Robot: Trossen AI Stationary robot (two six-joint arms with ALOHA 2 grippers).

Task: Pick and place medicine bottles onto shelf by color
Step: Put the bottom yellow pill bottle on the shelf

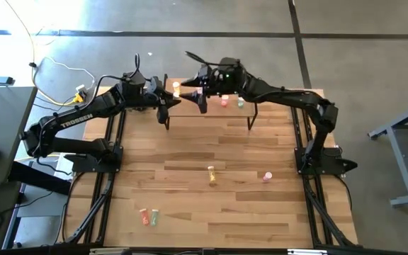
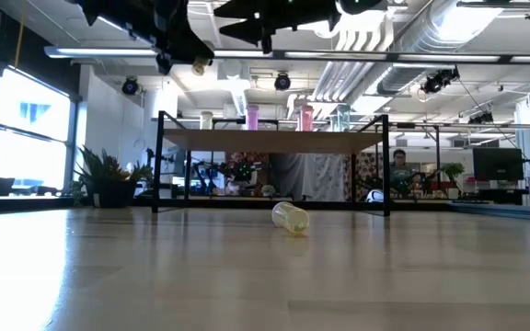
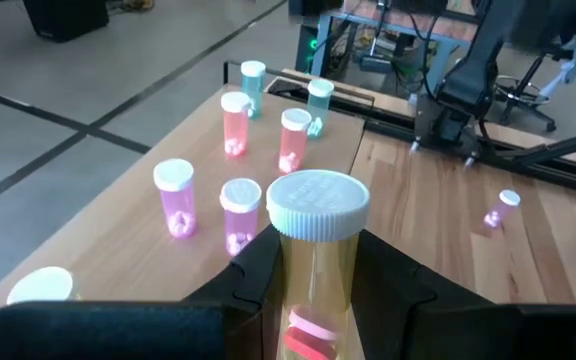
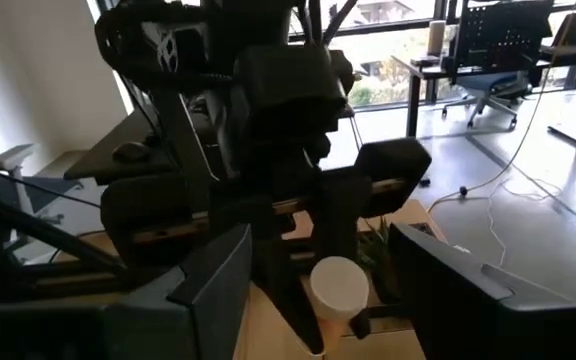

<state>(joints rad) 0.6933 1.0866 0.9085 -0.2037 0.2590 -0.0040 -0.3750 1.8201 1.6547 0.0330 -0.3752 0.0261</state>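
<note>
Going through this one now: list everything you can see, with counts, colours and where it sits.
shelf: one, light wood top, black legs, far middle of the table
bottles on shelf: two pink, two red, two green, standing; one more pale cap at the edge, colour not visible
held bottle: one, yellow-orange, white cap, upright above the shelf
loose bottles: four on the table, three lying, the pink one standing; yellow and pink mid-table, red and green together front left
table: one, slatted wood
person: one, far back in the room
left gripper: shut on the held bottle
right gripper: open, empty, facing the left gripper over the shelf
</note>
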